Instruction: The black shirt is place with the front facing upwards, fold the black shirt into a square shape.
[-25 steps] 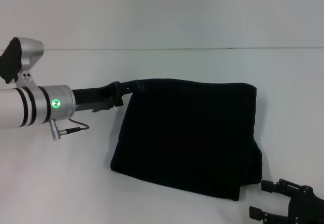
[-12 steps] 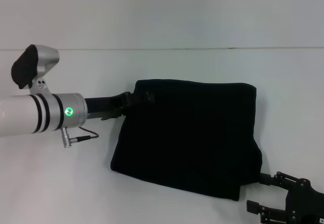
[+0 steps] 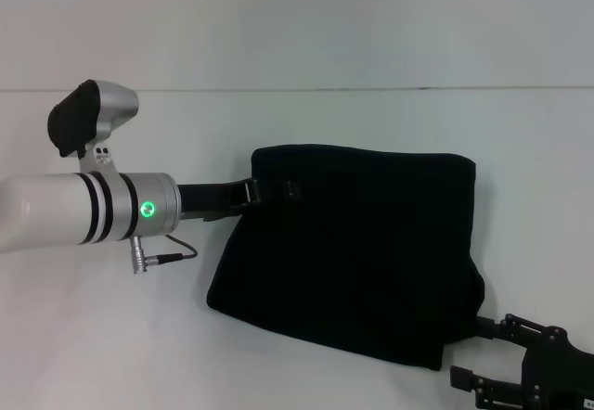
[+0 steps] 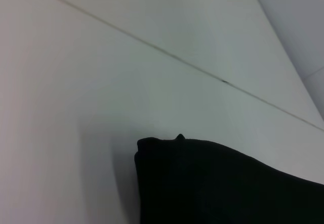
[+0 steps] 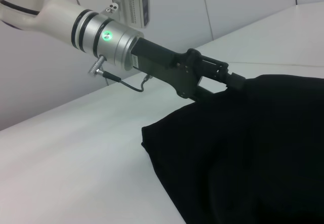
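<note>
The left gripper (image 3: 278,190) was open at the far left corner of the black shirt (image 3: 362,252), which lay folded on the white table (image 3: 111,336), its bulk stretching rightward from those fingers. The right gripper (image 3: 487,373) waited, fingers spread, beside the near right corner.

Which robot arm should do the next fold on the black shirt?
Probably the left. Its pincer is already at the far left corner of the black shirt, not yet gripping the cloth there. The right pincer sits open just off the near right corner.
</note>
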`<state>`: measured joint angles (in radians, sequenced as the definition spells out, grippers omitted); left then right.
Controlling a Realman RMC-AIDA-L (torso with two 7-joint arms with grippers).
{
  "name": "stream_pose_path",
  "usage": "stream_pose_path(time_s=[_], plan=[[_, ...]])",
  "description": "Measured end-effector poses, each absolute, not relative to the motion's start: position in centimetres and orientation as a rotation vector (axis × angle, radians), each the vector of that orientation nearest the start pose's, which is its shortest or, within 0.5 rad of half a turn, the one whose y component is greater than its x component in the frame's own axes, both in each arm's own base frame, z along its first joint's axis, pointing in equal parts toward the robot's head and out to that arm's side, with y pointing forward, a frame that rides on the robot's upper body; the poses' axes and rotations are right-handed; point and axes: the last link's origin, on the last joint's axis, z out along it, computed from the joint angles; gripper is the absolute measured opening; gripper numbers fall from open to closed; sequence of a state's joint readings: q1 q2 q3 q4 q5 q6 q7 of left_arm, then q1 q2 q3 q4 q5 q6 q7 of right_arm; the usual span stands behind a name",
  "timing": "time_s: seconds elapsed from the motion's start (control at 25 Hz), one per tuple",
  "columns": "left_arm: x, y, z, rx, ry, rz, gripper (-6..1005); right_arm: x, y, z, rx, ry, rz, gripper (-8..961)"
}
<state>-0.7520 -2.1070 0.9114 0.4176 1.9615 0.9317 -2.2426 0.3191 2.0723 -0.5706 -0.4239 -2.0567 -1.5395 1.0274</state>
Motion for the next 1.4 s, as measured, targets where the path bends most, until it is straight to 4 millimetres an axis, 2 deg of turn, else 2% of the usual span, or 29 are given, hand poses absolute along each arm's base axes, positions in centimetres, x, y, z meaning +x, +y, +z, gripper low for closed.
stream_pose_path(time_s=[0.28, 0.36, 0.6, 0.8, 0.92, 1.4], plan=[[-24.0, 40.3, -6.7, -2.13, -1.683, -0.589, 795, 33.9, 24.1, -2.9, -2.616, 0.716, 0.687, 870], [-24.0, 40.3, -6.7, -2.127, -1.683, -0.589, 529, 33.9, 24.3, -2.8, -2.61, 0.713, 0.695, 870], [-24.2, 40.3, -6.8, -2.12, -1.678, -0.579, 316, 33.7, 24.7, -2.5, -2.585, 0.707, 0.714, 870], [-24.3, 40.4, -6.7, -2.109, -1.677, -0.582, 89, 33.5, 25.2, -2.4, -2.564, 0.702, 0.732, 871], [-24.4, 40.5, -6.5, -2.078, -1.695, -0.611, 77, 33.3, 25.5, -2.3, -2.551, 0.697, 0.742, 870], [-27.2, 39.3, -5.5, -1.761, -1.856, -0.913, 53, 32.3, 27.6, -2.0, -2.514, 0.651, 0.759, 871]])
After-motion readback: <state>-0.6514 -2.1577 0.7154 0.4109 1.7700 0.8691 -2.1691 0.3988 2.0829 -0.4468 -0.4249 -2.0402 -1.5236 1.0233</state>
